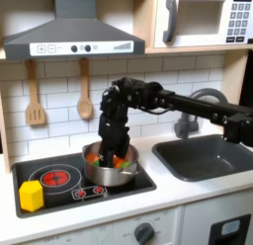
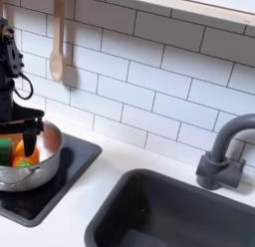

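In the first exterior view: black gripper (image 1: pixel 111 150) lowered into the metal pot (image 1: pixel 109 171) on the black stovetop (image 1: pixel 59 185), fingertips down among orange and green pieces (image 1: pixel 123 161) lying inside the pot; too small and blurred to name those pieces, and impossible to tell whether the fingers are spread or pinched, or gripping anything. Arm stretching away toward the first exterior view's right, over the dark sink (image 1: pixel 203 155), partly covering the grey faucet (image 1: pixel 188 116) behind it. Yellow block (image 1: pixel 32 196) near the stovetop's front corner, at the first exterior view's left, well apart from the pot. Two wooden utensils (image 1: pixel 36 101) hanging on the tiled wall below the range hood (image 1: pixel 69 37); microwave (image 1: pixel 203 17) cut off by the top edge. In the second exterior view: gripper (image 2: pixel 28 141) at the second exterior view's left edge, arm cropped by the frame, one dark finger (image 2: pixel 38 141) hanging down inside the pot (image 2: pixel 40 171), the other out of frame, so not clear enough to call the fingers parted or clamped. Orange and green pieces (image 2: pixel 20 151) partly hidden behind the finger and cut by the frame edge. Pot only half in frame. Wooden spoon (image 2: pixel 57 47) on the wall above, handle top cut off; faucet (image 2: pixel 224 151) and sink (image 2: pixel 179 211) to the second exterior view's right, both cropped.
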### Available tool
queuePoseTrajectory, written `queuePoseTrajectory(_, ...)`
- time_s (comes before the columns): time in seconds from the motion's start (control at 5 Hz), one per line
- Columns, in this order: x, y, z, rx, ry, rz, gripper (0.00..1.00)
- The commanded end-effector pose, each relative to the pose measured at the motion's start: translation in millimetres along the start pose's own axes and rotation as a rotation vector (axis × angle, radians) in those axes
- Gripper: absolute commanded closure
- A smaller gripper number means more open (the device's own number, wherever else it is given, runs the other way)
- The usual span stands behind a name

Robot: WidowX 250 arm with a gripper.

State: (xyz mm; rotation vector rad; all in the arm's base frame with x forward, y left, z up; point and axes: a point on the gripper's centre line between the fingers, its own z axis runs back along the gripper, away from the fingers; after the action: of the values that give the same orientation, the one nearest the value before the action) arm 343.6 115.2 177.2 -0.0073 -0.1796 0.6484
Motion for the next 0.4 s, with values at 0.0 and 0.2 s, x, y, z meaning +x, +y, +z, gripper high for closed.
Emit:
queuePoseTrajectory(0.0, -4.2, -1.6, 5.0, 0.004, 0.005, 0.071, 0.00)
queuePoseTrajectory(0.2, -4.6, -2.0, 2.0, 0.014, 0.004, 0.053, 0.00)
